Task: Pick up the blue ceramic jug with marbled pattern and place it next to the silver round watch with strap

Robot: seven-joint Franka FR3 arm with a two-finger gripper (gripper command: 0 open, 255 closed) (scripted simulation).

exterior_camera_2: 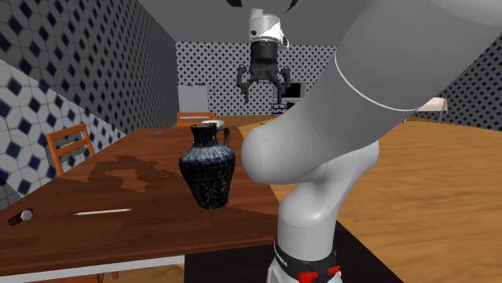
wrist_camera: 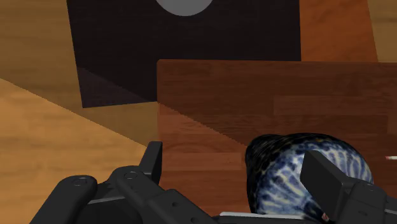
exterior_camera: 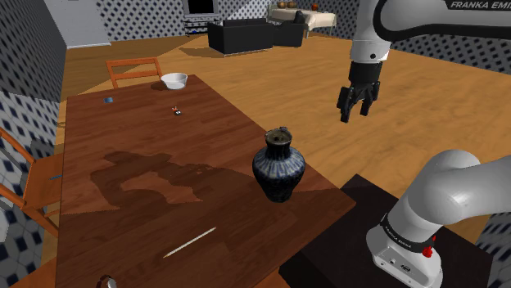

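The dark blue marbled jug point(exterior_camera: 278, 168) stands upright near the table edge closest to the stand, also seen in the second exterior view point(exterior_camera_2: 207, 169). My gripper point(exterior_camera: 358, 110) hangs open and empty in the air, above and to the shoulder view's right of the jug, off the table edge point(exterior_camera_2: 263, 84). In the wrist view the jug point(wrist_camera: 305, 175) lies below, close to one finger point(wrist_camera: 324, 184), with nothing between the fingers of the gripper point(wrist_camera: 238, 172). The silver watch point(exterior_camera: 106, 282) lies at the table's near corner point(exterior_camera_2: 22, 215).
On the wooden table point(exterior_camera: 147, 196) lie a thin pale stick point(exterior_camera: 190, 242), a white bowl point(exterior_camera: 174, 80) at the far end and two small items point(exterior_camera: 176, 110). Orange chairs point(exterior_camera: 133, 69) stand around it. The dark stand point(wrist_camera: 184, 44) abuts the table.
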